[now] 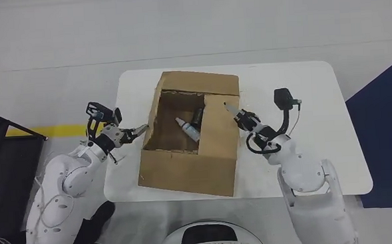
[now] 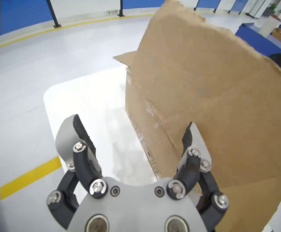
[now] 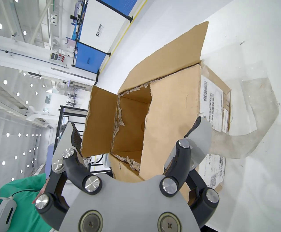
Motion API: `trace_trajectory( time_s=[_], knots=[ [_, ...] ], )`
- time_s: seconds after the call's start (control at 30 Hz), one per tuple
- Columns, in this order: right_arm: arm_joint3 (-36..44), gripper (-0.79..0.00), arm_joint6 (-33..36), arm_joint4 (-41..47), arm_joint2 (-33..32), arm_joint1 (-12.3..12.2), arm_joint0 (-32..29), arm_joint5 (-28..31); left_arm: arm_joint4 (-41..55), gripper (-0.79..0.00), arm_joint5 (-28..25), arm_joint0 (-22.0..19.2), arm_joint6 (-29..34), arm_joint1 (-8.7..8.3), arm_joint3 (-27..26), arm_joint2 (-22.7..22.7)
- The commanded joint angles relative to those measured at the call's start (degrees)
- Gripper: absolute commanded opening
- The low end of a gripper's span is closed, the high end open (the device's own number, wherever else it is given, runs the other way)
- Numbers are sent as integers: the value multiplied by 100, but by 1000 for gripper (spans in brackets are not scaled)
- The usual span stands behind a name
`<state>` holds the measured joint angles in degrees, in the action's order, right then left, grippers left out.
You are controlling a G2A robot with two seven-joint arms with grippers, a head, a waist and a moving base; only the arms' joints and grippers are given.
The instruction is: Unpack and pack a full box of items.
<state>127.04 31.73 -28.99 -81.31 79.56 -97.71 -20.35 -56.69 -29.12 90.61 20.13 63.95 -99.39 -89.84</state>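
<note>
At the left edge of the white table (image 1: 329,115), the left claw (image 2: 134,123) is hovering with its two fingers spread wide, gripping nothing. Just beside it, on its inner side, one cardboard box (image 1: 185,166) is sitting on the table, and the box's left flap (image 2: 197,77) is standing upright close by one finger; whether they are touching cannot be told. Beyond that flap, between the two claws, two items are lying in the open part of the box: one white bottle (image 1: 188,128) and, just past it, one dark item (image 1: 197,114). Next to them the right flap (image 1: 220,131) is lying folded over the opening. The right claw (image 3: 135,124) is hanging at that flap's outer edge, its two fingers likewise spread wide and empty, with the flap sitting directly ahead of them.
</note>
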Motion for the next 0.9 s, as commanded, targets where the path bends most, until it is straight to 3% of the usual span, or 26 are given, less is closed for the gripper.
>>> trace_trajectory(
  time_s=[0.0,0.33,0.87],
  knots=[
    [84,0,-88,125,-144,-15,-178,170,-11,0,262,-83,131,17,60,143],
    [89,0,-17,841,-644,-80,-516,618,-454,0,708,-227,215,33,94,455],
    [120,0,-90,781,-718,-98,-570,725,-426,0,721,-171,80,30,-25,457]
  ],
)
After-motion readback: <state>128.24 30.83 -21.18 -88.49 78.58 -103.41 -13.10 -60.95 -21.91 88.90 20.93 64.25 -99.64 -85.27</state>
